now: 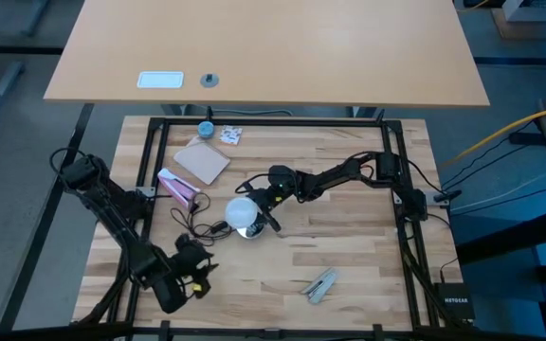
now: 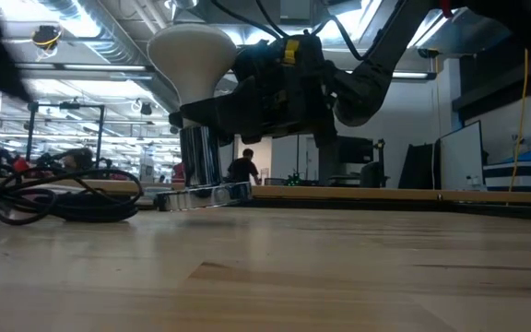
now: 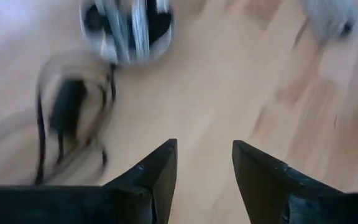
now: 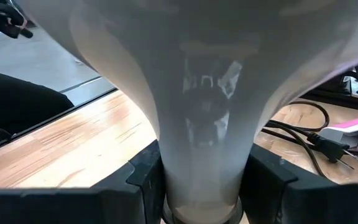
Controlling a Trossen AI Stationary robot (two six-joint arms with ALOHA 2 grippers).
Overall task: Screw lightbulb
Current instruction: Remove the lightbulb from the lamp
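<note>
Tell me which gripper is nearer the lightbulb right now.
Right. The right gripper is clamped on the lightbulb at its narrow neck. The left gripper is open, empty, near the table's front edge, well short of it.

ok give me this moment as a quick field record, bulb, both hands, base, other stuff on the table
lightbulb: white lightbulb upright, globe up, neck over the silver socket base
right hand: right hand shut on the bulb's narrow neck
left hand: left hand open, empty, near the table's front left, apart from the bulb
cord: black cord coiled beside the base
other items: pink tool, cardboard piece, blue cap
</note>
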